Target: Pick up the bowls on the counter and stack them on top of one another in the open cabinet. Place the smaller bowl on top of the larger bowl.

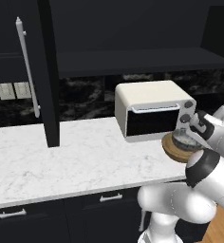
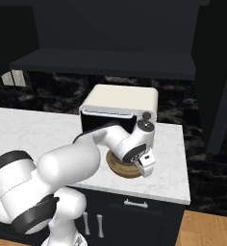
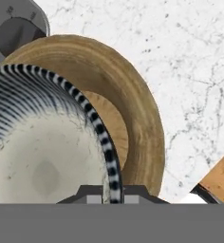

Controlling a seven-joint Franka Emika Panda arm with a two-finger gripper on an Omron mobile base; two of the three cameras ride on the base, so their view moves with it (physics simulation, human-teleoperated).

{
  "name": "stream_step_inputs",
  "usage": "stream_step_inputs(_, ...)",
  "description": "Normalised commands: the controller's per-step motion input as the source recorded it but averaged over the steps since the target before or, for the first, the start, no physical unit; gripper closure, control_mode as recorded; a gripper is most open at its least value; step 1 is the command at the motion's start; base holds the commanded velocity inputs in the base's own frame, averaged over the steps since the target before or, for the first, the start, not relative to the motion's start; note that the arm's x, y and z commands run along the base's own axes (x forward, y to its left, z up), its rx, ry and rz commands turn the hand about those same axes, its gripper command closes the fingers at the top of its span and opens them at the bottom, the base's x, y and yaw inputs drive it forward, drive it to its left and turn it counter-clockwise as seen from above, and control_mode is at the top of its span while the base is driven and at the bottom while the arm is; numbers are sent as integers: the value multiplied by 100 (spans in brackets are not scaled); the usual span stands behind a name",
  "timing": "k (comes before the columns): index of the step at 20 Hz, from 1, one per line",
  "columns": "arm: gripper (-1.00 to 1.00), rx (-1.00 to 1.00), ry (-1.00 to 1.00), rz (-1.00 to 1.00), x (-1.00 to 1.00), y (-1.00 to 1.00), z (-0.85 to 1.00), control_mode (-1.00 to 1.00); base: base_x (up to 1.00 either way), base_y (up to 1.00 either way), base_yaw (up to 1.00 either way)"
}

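Gripping: my gripper is closed on the rim of the smaller bowl, one finger inside the rim and one outside.
Landmark: the cream toaster oven stands on the counter; all places below refer to it.
Smaller bowl: directly in front of the toaster oven, over the larger bowl; striped rim, pale speckled inside. I cannot tell whether it touches the larger bowl.
Larger bowl: on the counter just in front of the toaster oven, near the counter's front edge; in the right base view its brown rim shows under my hand.
Open cabinet: its dark shelf runs above the toaster oven; the door with the long silver handle stands well left of it.
Drawers: black fronts with silver pulls sit below the counter, under the toaster oven.
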Motion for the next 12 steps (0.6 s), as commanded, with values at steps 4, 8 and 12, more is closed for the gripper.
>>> stream_step_inputs(4,100,-15,0,0,1,0,-38,-100,0,0,0)
stream_step_inputs(8,100,-14,0,0,2,0,-19,-100,0,0,0)
stream_step_inputs(12,100,-10,0,0,16,13,-1,-100,0,0,0)
